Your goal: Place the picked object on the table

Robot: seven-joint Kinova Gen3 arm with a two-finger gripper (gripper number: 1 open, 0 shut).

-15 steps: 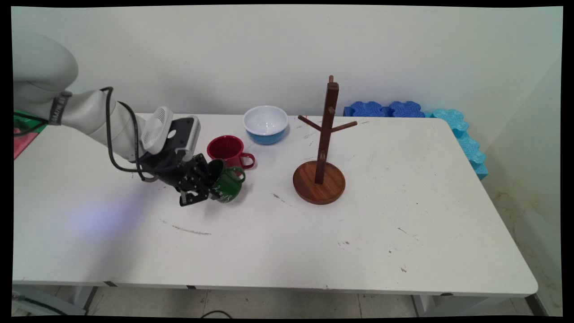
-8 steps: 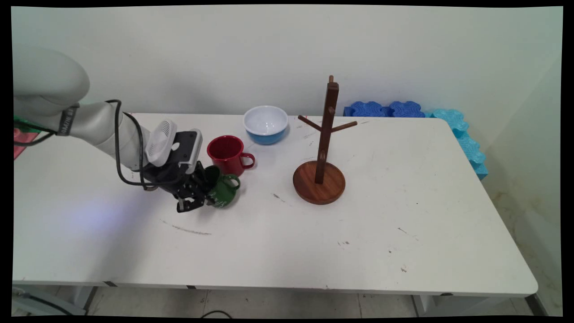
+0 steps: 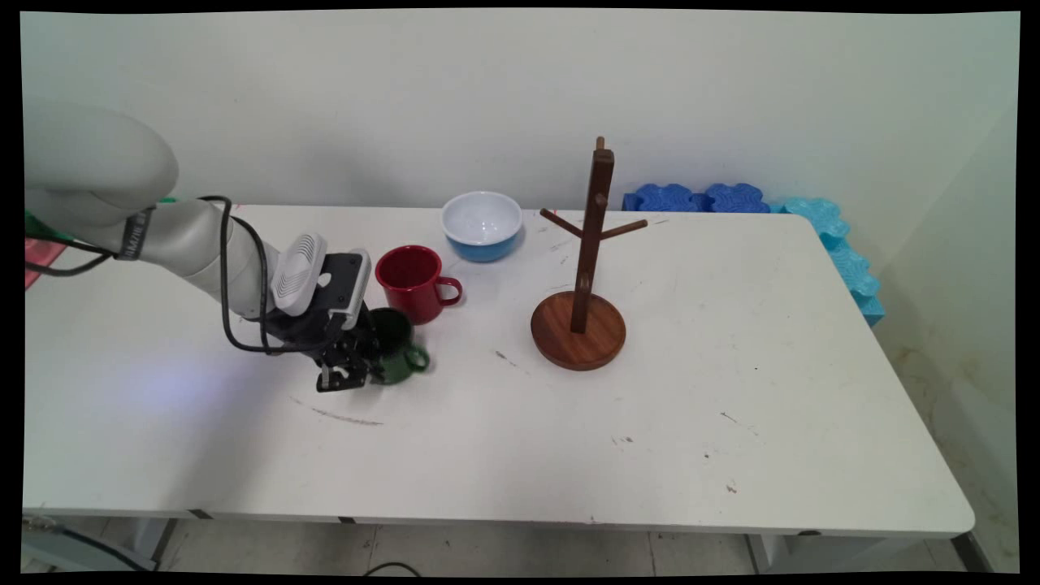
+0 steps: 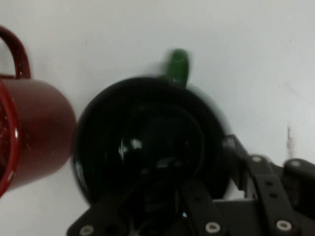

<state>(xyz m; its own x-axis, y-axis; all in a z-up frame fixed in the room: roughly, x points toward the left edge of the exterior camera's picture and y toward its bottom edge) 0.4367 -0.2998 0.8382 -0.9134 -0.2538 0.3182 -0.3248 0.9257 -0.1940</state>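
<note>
Main view had the gripper [image 3: 357,363] low over the table [image 3: 731,455], left of centre, clamped on the rim of a green mug [image 3: 396,349]. Mug sat upright on or just above the table; contact could not be told. Its handle pointed right. One finger was inside the mug, the other outside its wall, per the hand view, where the mug [image 4: 147,147] showed a dark interior and green handle at top. Red mug [image 3: 414,283] stood just behind the green one, toward the far edge, handle to the right; in the hand view the red mug [image 4: 29,132] was close beside it, touching or not unclear. Blue bowl [image 3: 481,225] sat near the far edge. Wooden mug tree [image 3: 581,317] stood around the middle, well apart. Blue foam pieces [image 3: 845,260] lay off the far right corner.
</note>
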